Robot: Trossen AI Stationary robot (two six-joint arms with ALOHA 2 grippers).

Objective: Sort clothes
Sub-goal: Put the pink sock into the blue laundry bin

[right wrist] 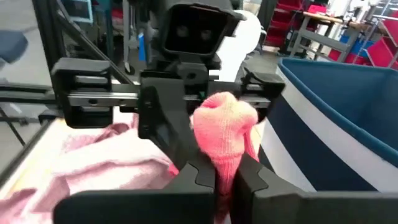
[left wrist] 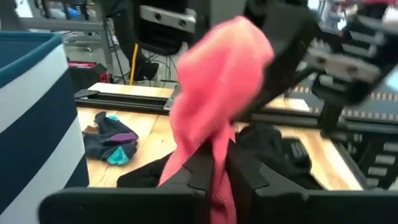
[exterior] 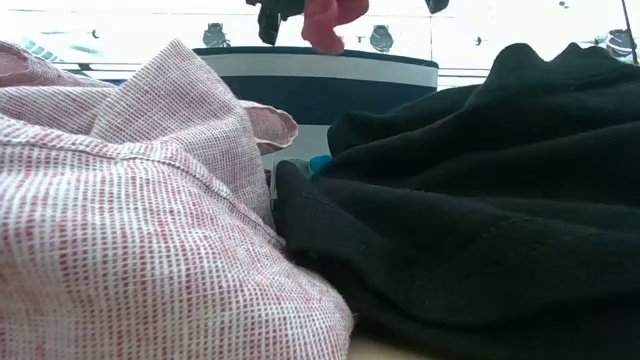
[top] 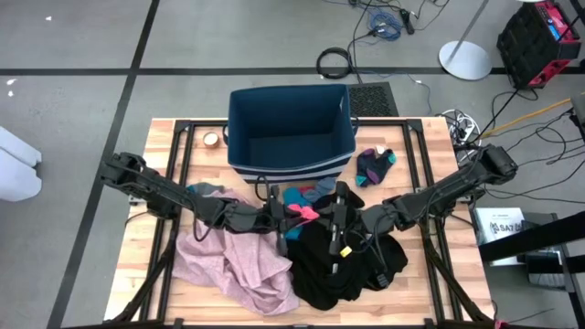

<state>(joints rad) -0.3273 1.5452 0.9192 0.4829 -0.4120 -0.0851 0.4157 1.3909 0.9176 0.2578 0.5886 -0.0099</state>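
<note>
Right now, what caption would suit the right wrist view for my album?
Both grippers pinch one pink sock between them, the right gripper nearest, beside the striped blue bin.

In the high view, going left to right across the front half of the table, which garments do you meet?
Pale pink garment → small pink sock held between both tools → black pile. Farther back on the right, beside the bin, lies a dark sock pair.

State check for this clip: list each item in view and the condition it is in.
Pink sock: lifted, pinched by both grippers.
Left gripper: shut on the sock.
Right gripper: shut on the sock.
Bin: upright, open-topped.
Pale pink garment: crumpled on the table.
Black garment: heaped beside it.
</note>
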